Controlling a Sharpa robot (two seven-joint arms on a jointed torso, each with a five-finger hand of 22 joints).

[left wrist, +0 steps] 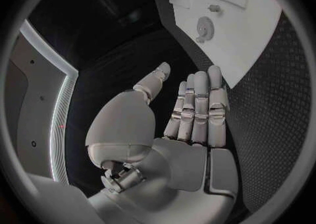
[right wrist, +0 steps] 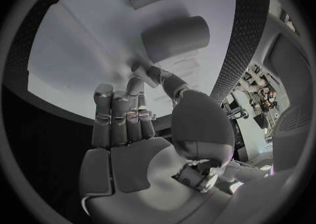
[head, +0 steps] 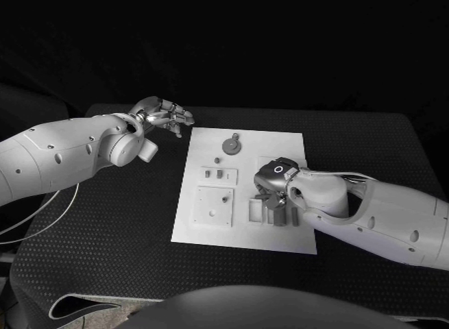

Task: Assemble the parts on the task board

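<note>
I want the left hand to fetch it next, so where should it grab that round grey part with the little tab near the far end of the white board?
Probably by the rim of the round grey part, fingers either side, coming straight down from above. It lies flat on the task board, so only its edge offers purchase. The left hand hovers open off the board's far-left corner, with an unobstructed way in.

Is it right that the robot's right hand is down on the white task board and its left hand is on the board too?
Not quite. The right hand is down on the task board, but the left hand is off the board, open over the black table beside its far left corner. The head view shows it.
</note>
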